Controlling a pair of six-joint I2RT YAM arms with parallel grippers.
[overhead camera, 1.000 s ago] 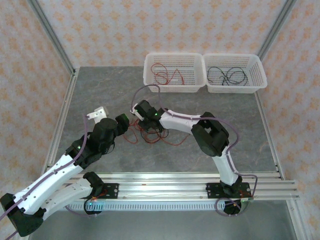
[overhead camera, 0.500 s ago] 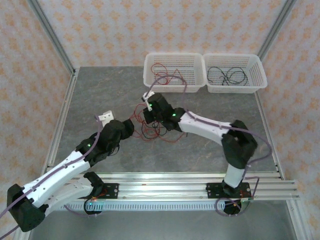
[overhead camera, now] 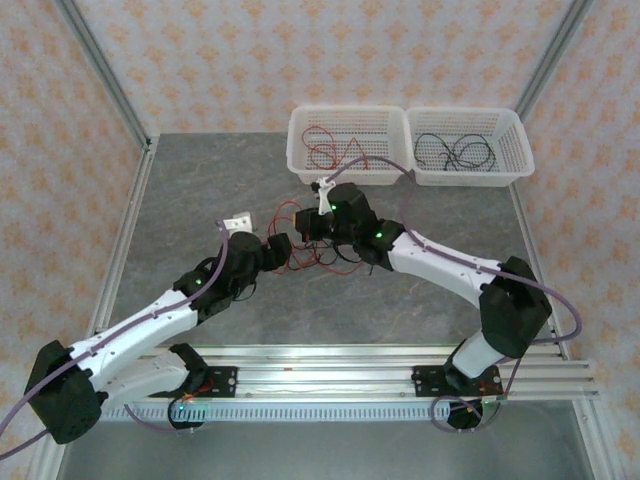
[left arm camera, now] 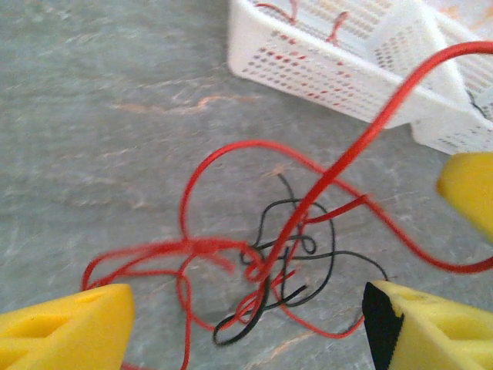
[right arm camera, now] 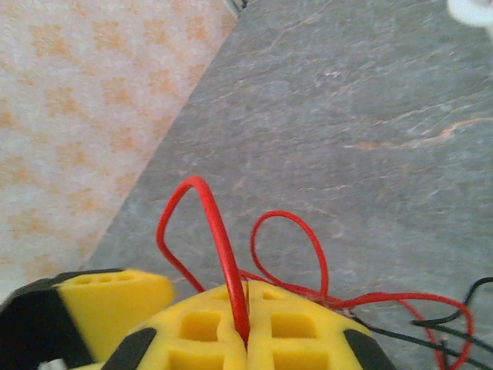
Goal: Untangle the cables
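**Risk: dragging the whole knot, not one strand**

On the table [overhead camera: 200, 180], short of the basket [overhead camera: 347, 109], the cables [left arm camera: 269, 266] sit knotted. My right gripper [right arm camera: 246, 327] is clamped on one red strand [right arm camera: 223, 247]. My left gripper [left arm camera: 246, 324] gapes wide, empty, facing the knot. Likely failure: right pulls with nothing pinning the pile, so the black strand [left arm camera: 293, 202] drags along or the knot cinches.
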